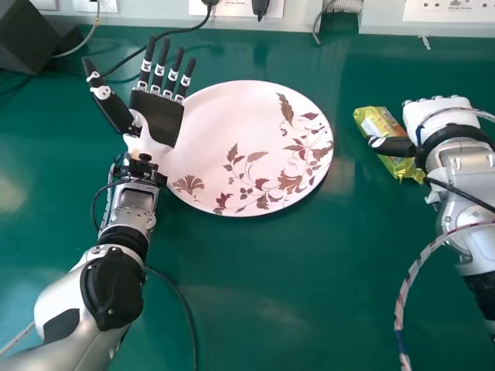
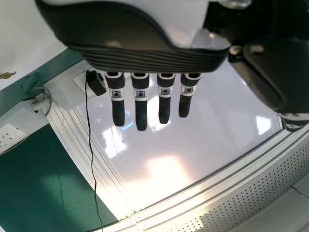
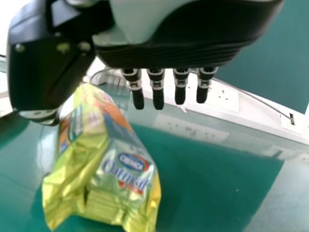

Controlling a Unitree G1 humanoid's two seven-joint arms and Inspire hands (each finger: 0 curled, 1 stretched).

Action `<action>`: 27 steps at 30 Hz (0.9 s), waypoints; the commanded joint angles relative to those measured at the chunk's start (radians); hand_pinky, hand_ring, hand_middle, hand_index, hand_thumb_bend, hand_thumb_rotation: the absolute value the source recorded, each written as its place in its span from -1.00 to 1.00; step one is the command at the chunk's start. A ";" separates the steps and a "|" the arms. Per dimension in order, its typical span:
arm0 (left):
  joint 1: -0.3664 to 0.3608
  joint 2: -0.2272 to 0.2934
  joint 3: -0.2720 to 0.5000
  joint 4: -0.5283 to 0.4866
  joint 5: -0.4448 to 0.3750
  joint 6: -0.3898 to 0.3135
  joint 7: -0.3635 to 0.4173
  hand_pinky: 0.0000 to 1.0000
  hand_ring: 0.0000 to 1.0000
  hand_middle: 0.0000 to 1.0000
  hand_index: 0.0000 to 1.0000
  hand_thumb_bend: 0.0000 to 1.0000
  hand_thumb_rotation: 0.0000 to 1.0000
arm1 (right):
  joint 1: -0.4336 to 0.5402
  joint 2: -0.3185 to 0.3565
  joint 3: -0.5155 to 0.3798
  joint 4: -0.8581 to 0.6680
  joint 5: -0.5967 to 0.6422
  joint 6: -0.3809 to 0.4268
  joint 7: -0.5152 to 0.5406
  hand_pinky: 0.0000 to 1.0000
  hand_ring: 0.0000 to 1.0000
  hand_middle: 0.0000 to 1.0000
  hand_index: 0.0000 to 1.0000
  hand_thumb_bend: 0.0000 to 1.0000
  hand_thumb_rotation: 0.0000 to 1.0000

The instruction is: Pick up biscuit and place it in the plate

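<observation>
A yellow-green biscuit packet [image 1: 384,133] lies on the table at the right in the head view. My right hand [image 1: 445,114] is at its right side, palm down, thumb over the packet; the fingers of that right hand [image 3: 169,84] look straight in the right wrist view, with the packet [image 3: 116,169] beside them, not grasped. The white plate with a leaf pattern [image 1: 232,124] rests mid-table with nothing on it. My left hand [image 1: 158,114] is open, palm up, over the plate's left edge; its fingers [image 2: 141,104] also show in the left wrist view.
The green table [image 1: 278,309] carries a black box [image 1: 27,39] at the far left corner. Black cables and white socket panels [image 1: 448,11] line the back edge. A striped cable [image 1: 410,286] hangs by my right arm.
</observation>
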 commanded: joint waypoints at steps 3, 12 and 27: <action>0.034 -0.008 0.009 0.012 -0.011 0.000 -0.008 0.62 0.67 0.84 0.90 1.00 0.31 | -0.004 0.000 0.016 0.015 0.001 0.005 -0.021 1.00 1.00 1.00 1.00 0.60 0.75; 0.035 -0.010 0.011 0.011 -0.025 0.008 -0.010 0.68 0.68 0.82 0.90 1.00 0.28 | 0.008 0.005 0.033 0.024 0.032 -0.004 -0.028 1.00 1.00 1.00 1.00 0.53 0.73; 0.037 -0.008 0.013 0.012 -0.041 0.030 -0.037 0.68 0.67 0.84 0.91 1.00 0.26 | 0.020 0.012 0.095 0.053 0.003 0.020 -0.034 1.00 1.00 1.00 1.00 0.35 0.72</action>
